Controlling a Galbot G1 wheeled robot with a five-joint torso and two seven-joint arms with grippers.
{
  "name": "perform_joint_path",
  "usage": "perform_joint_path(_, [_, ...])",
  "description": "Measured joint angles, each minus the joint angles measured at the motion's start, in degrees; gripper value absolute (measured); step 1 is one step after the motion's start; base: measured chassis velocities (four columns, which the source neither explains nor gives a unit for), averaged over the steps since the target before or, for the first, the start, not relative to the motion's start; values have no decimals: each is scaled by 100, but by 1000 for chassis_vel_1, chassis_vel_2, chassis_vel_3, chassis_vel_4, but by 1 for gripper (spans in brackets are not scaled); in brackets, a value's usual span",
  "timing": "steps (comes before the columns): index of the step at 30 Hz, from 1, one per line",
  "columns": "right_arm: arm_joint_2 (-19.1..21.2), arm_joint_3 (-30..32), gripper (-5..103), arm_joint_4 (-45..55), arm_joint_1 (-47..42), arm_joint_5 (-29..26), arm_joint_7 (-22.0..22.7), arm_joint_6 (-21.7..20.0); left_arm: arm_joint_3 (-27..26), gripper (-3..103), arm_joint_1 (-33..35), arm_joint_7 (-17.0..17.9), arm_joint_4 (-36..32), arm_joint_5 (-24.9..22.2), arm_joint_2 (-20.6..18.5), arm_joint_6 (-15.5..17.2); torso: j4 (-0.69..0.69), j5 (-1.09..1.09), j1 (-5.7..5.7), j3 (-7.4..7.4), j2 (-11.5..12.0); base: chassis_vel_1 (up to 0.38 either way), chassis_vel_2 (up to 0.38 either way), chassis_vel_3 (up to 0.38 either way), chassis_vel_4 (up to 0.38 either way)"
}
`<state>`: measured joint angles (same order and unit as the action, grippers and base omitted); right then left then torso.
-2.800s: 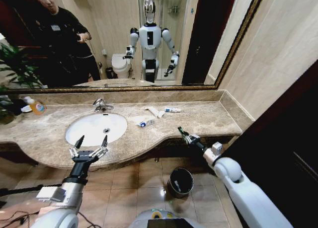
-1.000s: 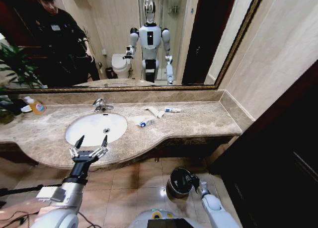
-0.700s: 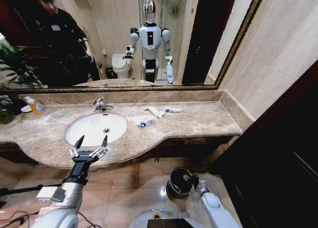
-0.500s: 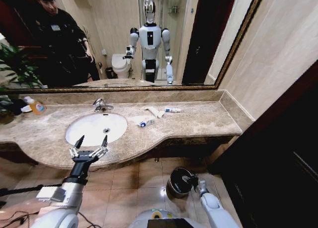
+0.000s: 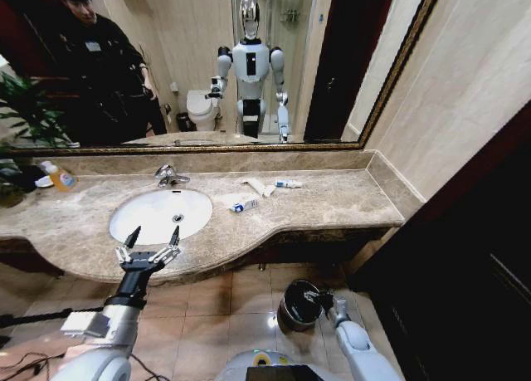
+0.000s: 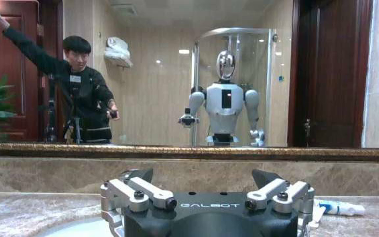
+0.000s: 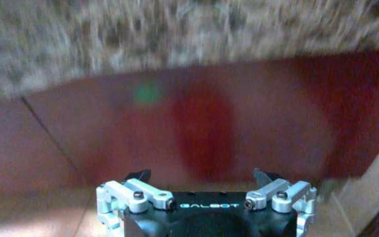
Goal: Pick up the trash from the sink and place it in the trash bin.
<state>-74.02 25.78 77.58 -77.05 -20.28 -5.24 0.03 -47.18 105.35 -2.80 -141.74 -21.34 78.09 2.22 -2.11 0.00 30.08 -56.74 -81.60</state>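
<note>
The right gripper (image 5: pixel 314 297) has come down off the tabletop and now hangs low over the floor, its jaws over the right side of the small round dark trash bin with a shiny metal rim (image 5: pixel 292 317). In the right wrist view the jaws stand spread wide with nothing between them; a little earlier they were up at the tabletop's front edge. Most likely a piece has just been dropped, though the bin's inside is too dark to confirm it.

Well above and beyond those jaws, more trash lies on the beige marble tabletop (image 5: pixel 348 200): a white tube with a blue end (image 5: pixel 244 205), a white wrapper (image 5: pixel 254 186) and a small white-and-blue tube (image 5: pixel 289 183), all on the stone beside the white oval sink basin (image 5: pixel 149 217), not in it. So the job is partly done, with several pieces left.

The left gripper (image 5: pixel 148 246) hovers at the tabletop's front edge, just before the basin, jaws spread wide and empty.

For room, the overhanging tabletop edge sits above the right jaws, and the dark wooden cabinet wall (image 5: pixel 465 256) is close on their outer side. The open way up is back toward the robot, over the tiled floor (image 5: pixel 241 310).
</note>
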Motion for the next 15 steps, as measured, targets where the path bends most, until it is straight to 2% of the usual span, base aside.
perform_joint_path(3, [77,42,100,351,-133,-178,19,102,0,100,0,0,0,0,0,0,0,0,0,0,0,0,0,0,0])
perform_joint_path(5, [129,115,100,790,-358,-217,14,455,0,100,0,0,0,0,0,0,0,1,0,0,0,0,0,0,0])
perform_joint_path(9, [177,144,100,1107,-523,-214,-2,587,0,100,0,0,0,0,0,0,0,0,0,0,0,0,0,0,0])
perform_joint_path(15, [286,194,100,2185,-1002,-253,-101,698,0,100,0,0,0,0,0,0,1,0,0,0,0,0,0,0,0])
